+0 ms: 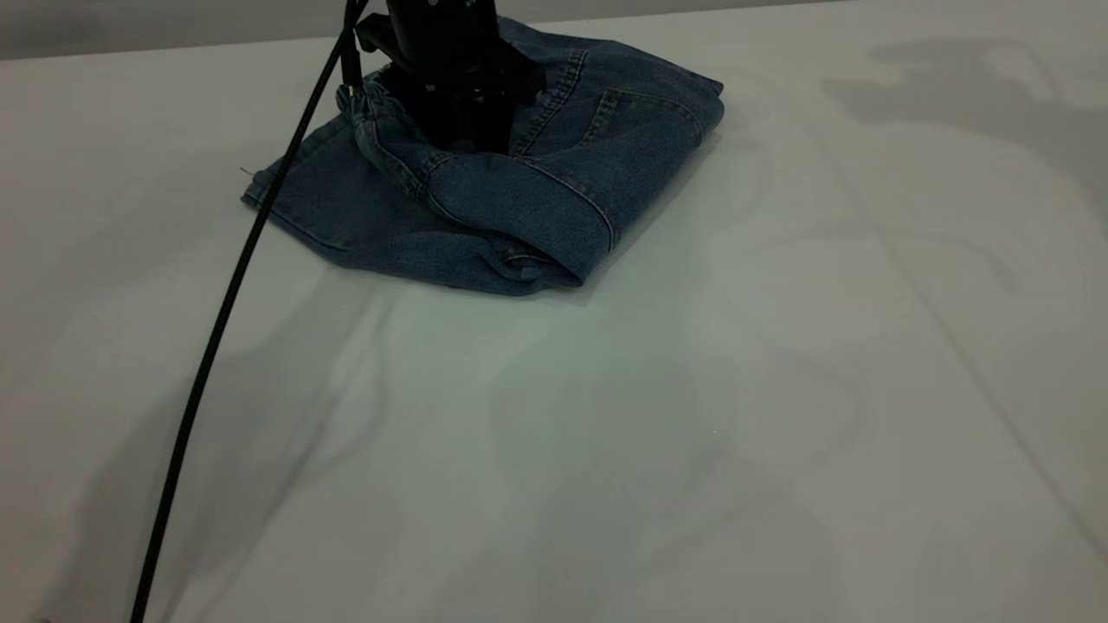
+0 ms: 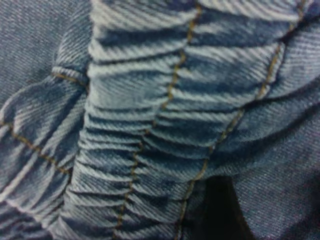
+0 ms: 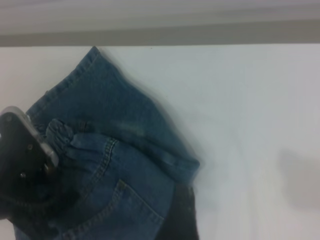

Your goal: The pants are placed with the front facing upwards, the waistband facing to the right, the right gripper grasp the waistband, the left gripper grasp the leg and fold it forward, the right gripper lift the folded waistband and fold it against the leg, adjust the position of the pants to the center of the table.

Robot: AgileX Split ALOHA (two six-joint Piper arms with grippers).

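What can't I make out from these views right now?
- Left gripper fingers: exterior view, sunk in the pants.
- Left gripper: left wrist view, only a dark finger shows at the bottom edge; the waistband fills most of the picture.
- Right gripper: out of the exterior view; its own wrist view shows only a dark shape at the bottom edge.
- Pants' far edge: exterior view, behind the left gripper.

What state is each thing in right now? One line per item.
Pants: folded, lying on the table, toward its far side.
Waistband: gathered, folded over onto the leg.
Left end effector: down on the waistband.
Right end effector: out of view.
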